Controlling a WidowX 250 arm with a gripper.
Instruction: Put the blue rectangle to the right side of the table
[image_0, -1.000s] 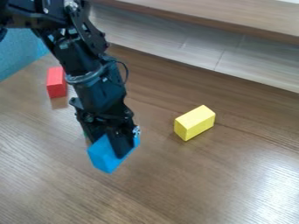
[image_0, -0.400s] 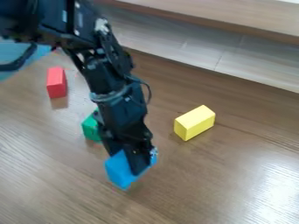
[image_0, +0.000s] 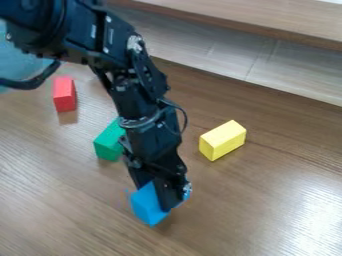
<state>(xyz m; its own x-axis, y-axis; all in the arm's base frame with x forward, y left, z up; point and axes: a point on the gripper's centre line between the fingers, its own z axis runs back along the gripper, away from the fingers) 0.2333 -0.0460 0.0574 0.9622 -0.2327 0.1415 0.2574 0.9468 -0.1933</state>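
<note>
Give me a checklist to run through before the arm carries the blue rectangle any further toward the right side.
1. Blue rectangle held by the gripper: ok.
2. Blue rectangle at the right side of the table: not ok, it is near the lower middle of the camera view.
3. Gap between it and the yellow block: ok, they are apart.
4. Red block and green block apart from it: ok.
5. Blue rectangle lifted off the table: cannot tell.
6. Grip firm enough: cannot tell.

Smooth wood-grain table (image_0: 80, 210) with glossy patch, matt yellow block (image_0: 223, 140)
</note>
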